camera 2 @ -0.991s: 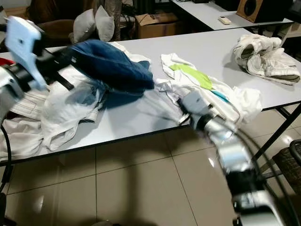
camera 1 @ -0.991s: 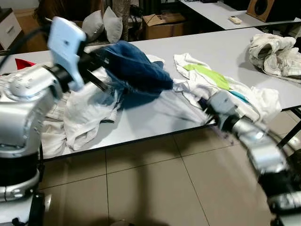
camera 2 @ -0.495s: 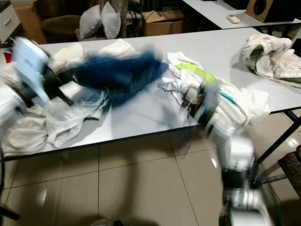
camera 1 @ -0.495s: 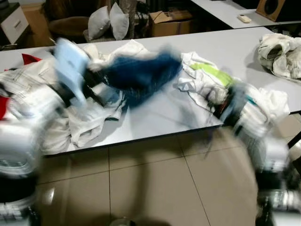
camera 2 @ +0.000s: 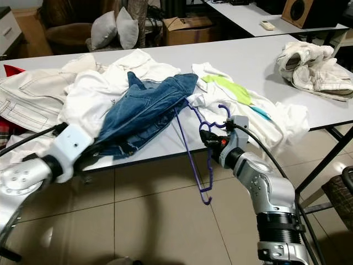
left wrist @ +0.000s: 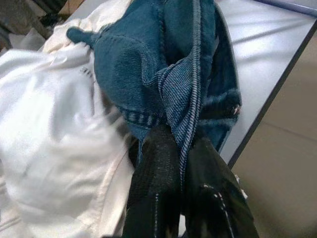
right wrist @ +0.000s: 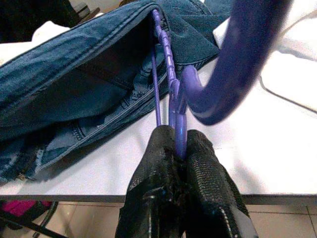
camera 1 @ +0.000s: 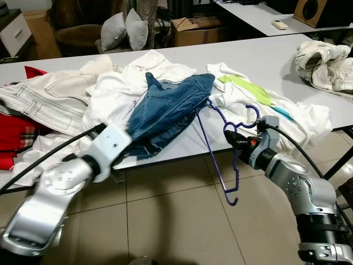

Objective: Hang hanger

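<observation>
The hanger [camera 1: 220,149], purple and thin, hangs tilted off the front edge of the table [camera 1: 265,55]; its hook [camera 1: 251,116] curls up beside the right gripper [camera 1: 234,141], whose two black fingers [right wrist: 198,188] are pinched tight on the stem just below the hook; one shoulder of the hanger is tucked inside the jeans [camera 1: 165,110], while the other arm points down toward the tiled floor [camera 1: 176,215], ending in a small upturned tip. The jeans lie across the table's front, over a heap of white clothes [camera 1: 110,94]; the left gripper [left wrist: 181,163] clamps a fold of denim at the near end of the jeans, fingers [left wrist: 153,178] pressed together on the cloth, just over the table edge. To the right of the jeans lies a white shirt [camera 1: 248,91] with a green patch; a red cloth [camera 1: 14,132] shows at the far left; another white bundle [camera 1: 325,61] sits well apart at the far right of the table.
</observation>
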Controlling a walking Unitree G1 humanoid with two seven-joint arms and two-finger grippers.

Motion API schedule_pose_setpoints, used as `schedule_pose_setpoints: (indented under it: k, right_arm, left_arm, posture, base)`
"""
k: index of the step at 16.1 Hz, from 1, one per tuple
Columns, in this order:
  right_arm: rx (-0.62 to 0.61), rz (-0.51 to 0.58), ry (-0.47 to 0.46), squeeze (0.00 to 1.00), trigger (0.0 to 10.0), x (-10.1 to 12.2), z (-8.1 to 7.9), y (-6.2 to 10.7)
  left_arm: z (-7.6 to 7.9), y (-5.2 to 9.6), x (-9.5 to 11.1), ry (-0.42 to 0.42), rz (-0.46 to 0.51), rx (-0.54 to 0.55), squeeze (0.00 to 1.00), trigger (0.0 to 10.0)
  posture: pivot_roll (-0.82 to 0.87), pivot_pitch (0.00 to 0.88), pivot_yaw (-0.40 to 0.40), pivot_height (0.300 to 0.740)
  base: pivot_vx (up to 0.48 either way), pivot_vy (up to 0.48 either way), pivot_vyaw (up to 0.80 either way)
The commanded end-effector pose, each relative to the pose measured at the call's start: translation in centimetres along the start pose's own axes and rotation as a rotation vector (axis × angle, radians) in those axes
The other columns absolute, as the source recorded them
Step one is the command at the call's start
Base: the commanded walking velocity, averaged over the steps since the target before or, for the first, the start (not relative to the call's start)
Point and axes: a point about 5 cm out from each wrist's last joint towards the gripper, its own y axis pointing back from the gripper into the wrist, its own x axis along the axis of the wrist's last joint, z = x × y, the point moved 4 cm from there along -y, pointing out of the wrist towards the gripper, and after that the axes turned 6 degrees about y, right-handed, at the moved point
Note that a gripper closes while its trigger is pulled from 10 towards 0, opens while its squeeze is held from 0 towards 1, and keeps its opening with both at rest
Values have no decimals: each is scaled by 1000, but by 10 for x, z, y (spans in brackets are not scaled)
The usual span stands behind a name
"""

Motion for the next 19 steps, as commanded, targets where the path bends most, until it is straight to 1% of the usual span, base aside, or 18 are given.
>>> schedule_pose_setpoints:
  k: [1,2,3,4,5,6,7,8,9,11,12,13,14,15,16,17,18,19]
  right_arm:
    - [25,52,17,0,10000,15,-4,4]
    - [49,58,25,0,10000,18,-9,5]
    - [69,61,32,0,10000,20,-13,5]
    - [84,63,37,0,10000,20,-16,5]
    - [88,64,39,0,10000,20,-17,5]
    - [95,64,42,0,10000,19,-19,5]
    - [102,64,45,0,10000,19,-22,5]
    - [111,66,48,0,10000,20,-24,5]
    - [116,67,52,0,10000,20,-26,5]
    - [124,73,54,0,10000,21,-27,7]
    - [127,75,56,0,10000,21,-27,8]
    - [127,76,55,0,10000,21,-27,9]
    - [124,77,57,0,10000,20,-27,10]
    - [124,79,58,0,10000,21,-28,11]
    - [123,84,61,0,10000,22,-28,13]
    - [123,87,63,0,10000,22,-28,14]
    - [120,91,64,0,10000,23,-28,15]
    - [118,93,65,0,10000,23,-27,17]
  left_arm:
    - [6,8,16,59,94,-87,1000,10000]
    - [9,14,26,76,149,-147,1000,10000]
    - [11,18,31,79,181,-197,1000,10000]
    - [15,23,34,94,196,-269,1000,10000]
    - [16,25,34,102,199,-298,1000,10000]
    - [30,31,38,120,207,-432,1000,10000]
    - [37,32,46,136,243,-500,1000,10000]
    - [36,25,58,180,296,-502,1000,10000]
    - [34,17,66,210,326,-488,1000,10000]
    - [18,-16,84,302,394,-360,1000,10000]
    - [16,-32,87,301,386,-312,1000,10000]
    - [27,-48,88,274,361,-340,1000,10000]
    - [34,-65,89,270,337,-342,1000,10000]
    - [34,-74,88,255,321,-315,1000,10000]
    - [27,-87,86,232,304,-234,1000,10000]
    - [22,-93,86,229,301,-191,1000,10000]
    - [19,-101,85,257,308,-166,949,10000]
    - [20,-107,80,242,294,-168,0,10000]
  posture:
    - [-75,0,52,740]
    - [-75,0,52,740]
    - [-77,0,51,740]
    - [-78,0,52,740]
    - [-78,0,52,740]
    - [-81,0,54,740]
    - [-83,0,55,740]
    - [-89,0,59,740]
    - [-91,0,61,740]
    - [-97,0,63,740]
    - [-101,0,65,740]
    - [-111,0,69,740]
    - [-122,0,76,740]
    - [-128,0,81,740]
    - [-139,0,90,740]
    - [-139,0,90,740]
    - [-139,0,90,740]
    - [-149,0,97,740]
  base:
    - [0,0,0]
    - [0,0,0]
    - [0,0,0]
    - [0,0,0]
    - [0,0,0]
    - [0,0,0]
    - [0,0,0]
    - [0,0,0]
    - [0,0,0]
    - [0,0,0]
    - [0,0,0]
    - [0,0,0]
    - [0,0,0]
    - [0,0,0]
    - [0,0,0]
    - [0,0,0]
    - [0,0,0]
    - [0,0,0]
